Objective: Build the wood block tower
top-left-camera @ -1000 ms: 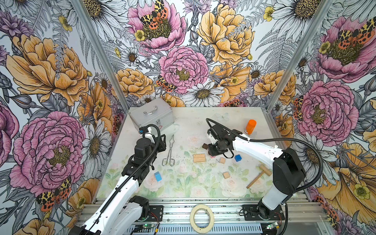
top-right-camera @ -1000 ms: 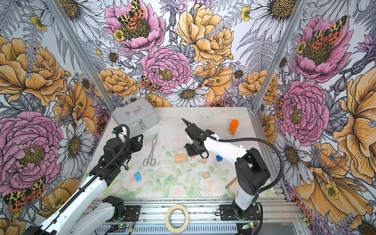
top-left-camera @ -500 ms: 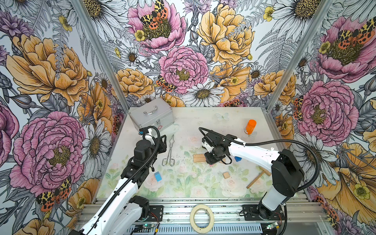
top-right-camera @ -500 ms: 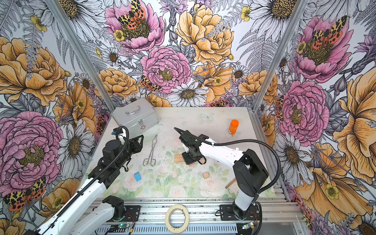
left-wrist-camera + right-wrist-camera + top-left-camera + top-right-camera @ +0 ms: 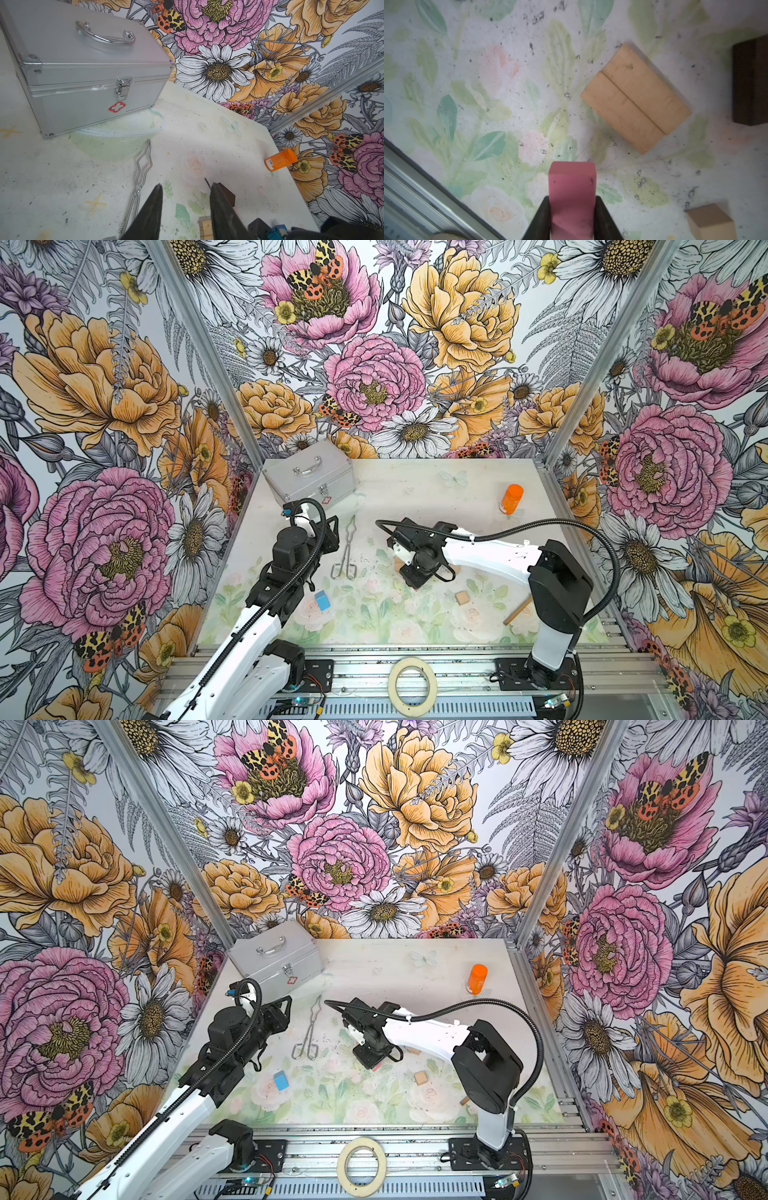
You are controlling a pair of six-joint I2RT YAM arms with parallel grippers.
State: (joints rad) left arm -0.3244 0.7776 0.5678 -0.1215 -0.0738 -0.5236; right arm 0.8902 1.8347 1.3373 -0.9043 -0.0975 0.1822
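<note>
Floral walls enclose the pale printed desk. I read the right tool as closed on the pink bar: one finger presses each long side, and one end of the bar projects beyond the tips. The tool sits near the desk centre in both top views.

In the right wrist view, two tan bars lie flat, side by side and touching, near the pink bar but apart from it. The brown bar and a tan cube each lie separately.

I read the left tool as open, with nothing between the jaws. It points toward the far wall, with the tongs just beside it.

A blue cube lies by the left arm, well apart from the bars. The case occupies the far left corner and the bottle the far right.
</note>
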